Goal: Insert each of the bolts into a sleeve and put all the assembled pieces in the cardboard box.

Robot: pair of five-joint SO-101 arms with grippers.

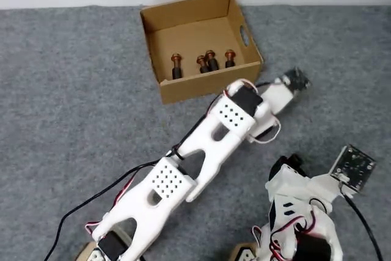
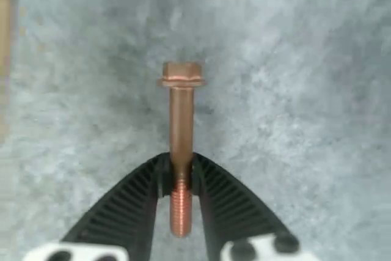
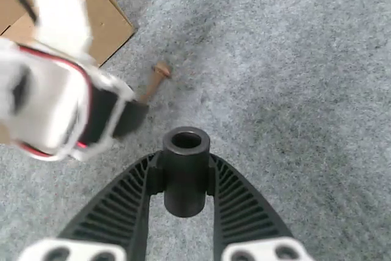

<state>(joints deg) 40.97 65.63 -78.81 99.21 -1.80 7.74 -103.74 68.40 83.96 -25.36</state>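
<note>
My left pincer [image 2: 180, 166] is clamped on the bolt [image 2: 181, 114] low on its thread, head outward, over the table just off the cardboard box's [image 1: 183, 90] near corner. My right pincer [image 3: 185, 166] grips the sleeve [image 3: 186, 151], bore open, nearer the table's front edge. The head likely won't enter that bore, and so short a hold may, I think, let the bolt swivel or drop.

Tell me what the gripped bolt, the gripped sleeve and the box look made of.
The bolt is probably copper-coloured metal: reddish sheen, cut threads, flanged hex head. The sleeve is matte black with no glint; it could be plastic or blackened metal, I cannot tell which. The cardboard box is plain brown card with folded walls and a cut hand slot.
</note>
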